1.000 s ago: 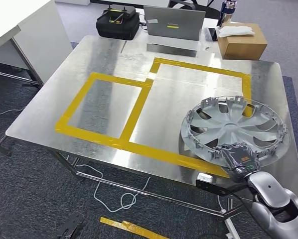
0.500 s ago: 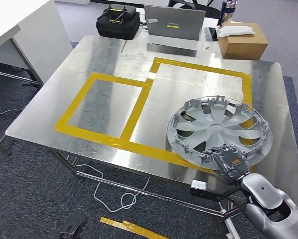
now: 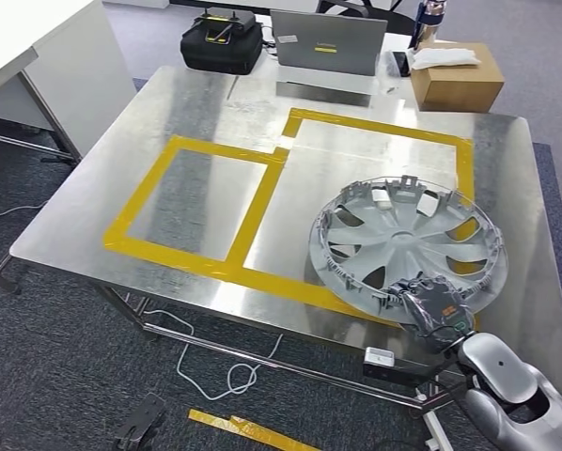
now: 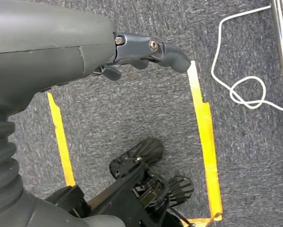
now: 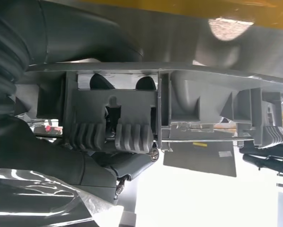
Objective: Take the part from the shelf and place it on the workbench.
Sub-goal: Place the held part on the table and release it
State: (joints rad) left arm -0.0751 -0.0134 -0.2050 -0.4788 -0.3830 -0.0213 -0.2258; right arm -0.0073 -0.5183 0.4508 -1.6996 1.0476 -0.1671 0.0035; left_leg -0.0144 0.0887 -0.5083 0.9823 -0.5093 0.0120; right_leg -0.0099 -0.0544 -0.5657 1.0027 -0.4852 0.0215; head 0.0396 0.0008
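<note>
The right hand (image 3: 438, 315) grips the near rim of the round silver plastic wheel cover (image 3: 406, 246), its dark fingers (image 5: 133, 137) curled over the rim's clipped edge in the right wrist view. Since a second ago the cover has travelled leftward and down: earlier it hung tilted over the table near its right side, and now it sits lower and flatter over the shiny sheet-metal workbench (image 3: 207, 113), straddling the near strip of the yellow tape outline (image 3: 193, 254), inside up. Whether its far rim touches the metal cannot be told. The silver forearm has followed the same way.

The left hand (image 4: 147, 49) hangs over dark grey carpet (image 4: 254, 156), its fingers loosely bent and apart with nothing between them; beyond its fingertips a white cable (image 4: 240, 90) loops across the floor, and yellow floor tape (image 4: 206, 137) runs below them.

Beyond the right hand's fingers, past the cover, the tape marks a larger rectangle and, to the left, a smaller one. At the far edge of the bench stand a grey laptop (image 3: 328, 47), a black bag (image 3: 221, 42) to its left and a brown cardboard box (image 3: 456, 80) topped with a white cloth (image 3: 444, 58) to its right. A white desk (image 3: 44, 66) stands off to the far left.
</note>
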